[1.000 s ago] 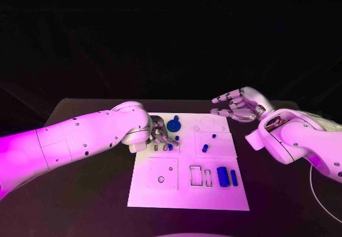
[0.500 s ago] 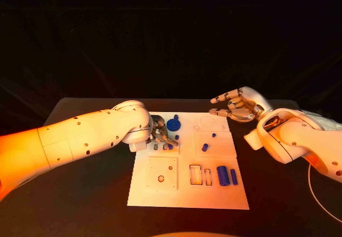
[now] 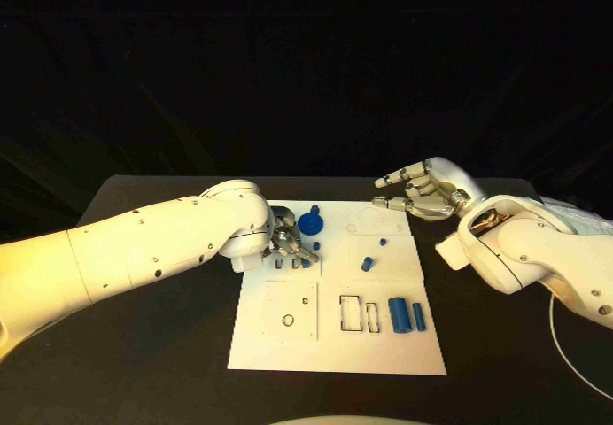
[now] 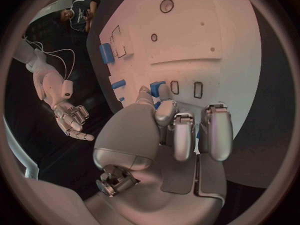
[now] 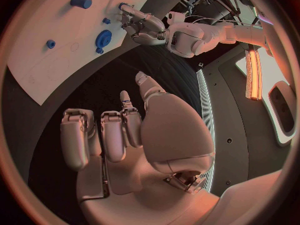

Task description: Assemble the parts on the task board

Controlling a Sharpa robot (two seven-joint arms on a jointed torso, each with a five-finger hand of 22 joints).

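The white task board (image 3: 338,341) lies in the middle of the black table. My left hand (image 3: 288,241) is curled down on the board's back left corner, beside a blue gear (image 3: 311,223). In the left wrist view its thumb and a finger pinch a small blue part (image 4: 157,87) just by two narrow slots (image 4: 197,89). My right hand (image 3: 422,190) hovers above the board's back right corner, fingers apart and holding nothing. Two small blue pegs (image 3: 368,262) lie mid-board. Two blue cylinders (image 3: 407,313) lie towards the front right.
Rectangular recesses (image 3: 358,315) and a square plate with a hole (image 3: 291,312) mark the board's front half. The right wrist view shows the board (image 5: 44,75), the gear (image 5: 103,37) and my left hand (image 5: 140,22). Bare black table surrounds the board.
My right hand has drifted slightly to the left. The left hand stays curled at the same spot on the board.
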